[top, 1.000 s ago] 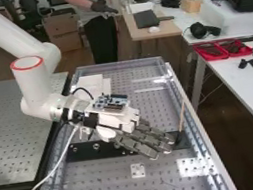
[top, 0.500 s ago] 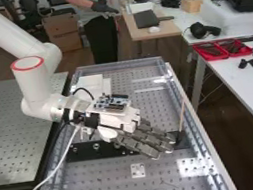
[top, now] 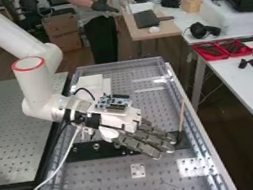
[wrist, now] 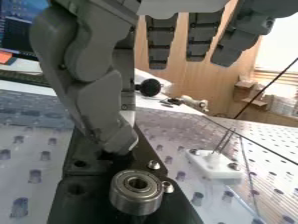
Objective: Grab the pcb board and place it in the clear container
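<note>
The hand (top: 138,145) is only partly open above the black plate (top: 81,151), with nothing in it. A small board (top: 113,102) sits on the back of the hand, but I can't tell if it's the one to grab. If the hand goes too low, its thumb (wrist: 100,105) could bump the metal ring (wrist: 136,192) on the black plate.
</note>
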`<state>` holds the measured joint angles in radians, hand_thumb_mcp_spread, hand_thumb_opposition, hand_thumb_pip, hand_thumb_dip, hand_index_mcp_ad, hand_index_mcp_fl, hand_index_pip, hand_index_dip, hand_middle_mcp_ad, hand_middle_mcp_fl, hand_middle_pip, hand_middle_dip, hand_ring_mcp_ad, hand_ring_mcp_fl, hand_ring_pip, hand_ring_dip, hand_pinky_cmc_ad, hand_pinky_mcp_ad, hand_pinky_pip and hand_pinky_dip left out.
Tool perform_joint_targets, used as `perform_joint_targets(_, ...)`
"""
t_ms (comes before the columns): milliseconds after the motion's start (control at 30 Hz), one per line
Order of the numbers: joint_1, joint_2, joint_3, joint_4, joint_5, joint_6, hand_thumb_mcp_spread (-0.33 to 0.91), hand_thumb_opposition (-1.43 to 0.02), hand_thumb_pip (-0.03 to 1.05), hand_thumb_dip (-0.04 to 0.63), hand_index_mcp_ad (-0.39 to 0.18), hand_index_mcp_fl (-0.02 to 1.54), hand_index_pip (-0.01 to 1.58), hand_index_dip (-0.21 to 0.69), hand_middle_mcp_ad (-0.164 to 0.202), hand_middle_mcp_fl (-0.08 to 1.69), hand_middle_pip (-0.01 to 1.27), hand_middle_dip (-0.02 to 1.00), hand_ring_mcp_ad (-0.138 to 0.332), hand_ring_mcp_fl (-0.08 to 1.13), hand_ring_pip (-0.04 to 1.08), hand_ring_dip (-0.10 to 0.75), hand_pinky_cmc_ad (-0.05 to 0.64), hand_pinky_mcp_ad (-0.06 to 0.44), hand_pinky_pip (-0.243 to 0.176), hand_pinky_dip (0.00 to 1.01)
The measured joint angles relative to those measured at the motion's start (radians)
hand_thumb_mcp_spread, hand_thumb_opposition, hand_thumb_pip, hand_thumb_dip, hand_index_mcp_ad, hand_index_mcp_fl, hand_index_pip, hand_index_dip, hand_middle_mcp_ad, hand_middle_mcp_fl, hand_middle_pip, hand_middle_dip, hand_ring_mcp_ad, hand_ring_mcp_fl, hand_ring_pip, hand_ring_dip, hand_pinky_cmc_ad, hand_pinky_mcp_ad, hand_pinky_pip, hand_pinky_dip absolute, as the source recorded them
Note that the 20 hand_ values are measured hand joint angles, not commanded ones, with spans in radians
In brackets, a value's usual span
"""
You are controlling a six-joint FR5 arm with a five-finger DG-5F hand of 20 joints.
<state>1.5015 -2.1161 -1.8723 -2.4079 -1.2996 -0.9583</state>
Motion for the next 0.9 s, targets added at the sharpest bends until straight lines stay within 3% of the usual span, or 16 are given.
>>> perform_joint_targets(467, 0.000, 0.033, -0.005, 0.021, -0.004, 0.014, 0.52, -0.99, 0.66, 0.298, -0.164, 0.49, 1.49, 0.133, 0.031, 0.12, 0.14, 0.16, 0.152, 0.02, 0.09, 0.021, 0.323, 0.164, -0.073, 0.19)
perform_joint_targets(900, 0.037, 0.164, -0.022, 0.009, -0.011, -0.012, 0.52, -1.01, 0.66, 0.298, -0.164, 0.51, 1.47, 0.133, 0.031, 0.12, 0.14, 0.16, 0.152, 0.02, 0.10, 0.021, 0.323, 0.166, -0.059, 0.19)
